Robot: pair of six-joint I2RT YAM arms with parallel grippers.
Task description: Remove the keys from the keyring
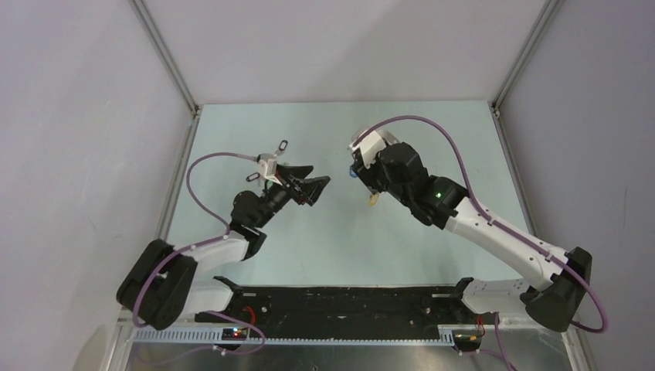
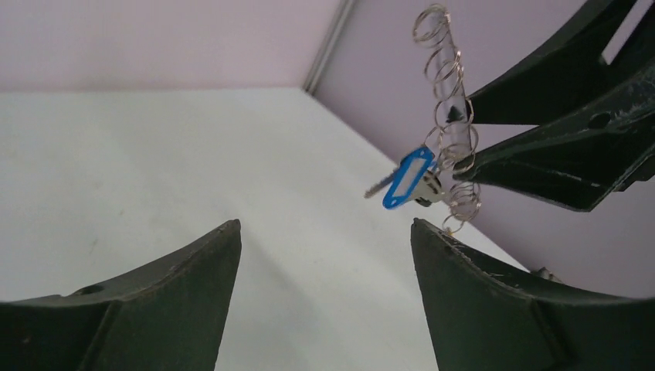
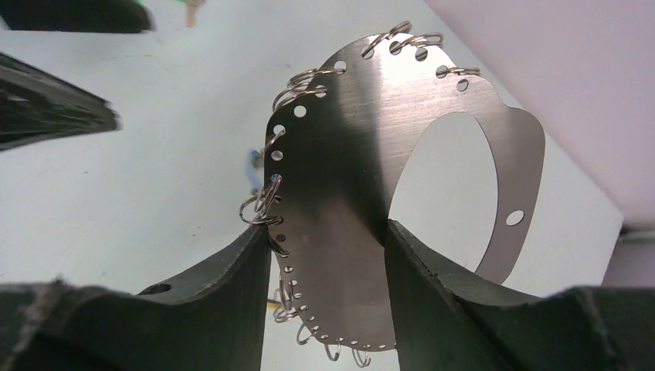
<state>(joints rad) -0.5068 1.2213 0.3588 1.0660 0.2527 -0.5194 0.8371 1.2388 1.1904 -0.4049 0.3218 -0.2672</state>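
Progress partial: R claw [image 3: 326, 232] clamped on keyring [image 3: 347, 147]; L claw [image 2: 324, 228] apart, empty; blue-tag key [image 2: 407, 178] not yet off; many split rings [image 3: 305, 81] look bare.

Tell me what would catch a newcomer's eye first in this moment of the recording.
The keyring dominates the right wrist view. It is a flat brushed-metal plate with an oval cutout and a perforated rim fringed with small wire rings, clamped in the right end effector. In the left wrist view a blue-tagged key dangles from it, just beyond the open, empty left end effector.
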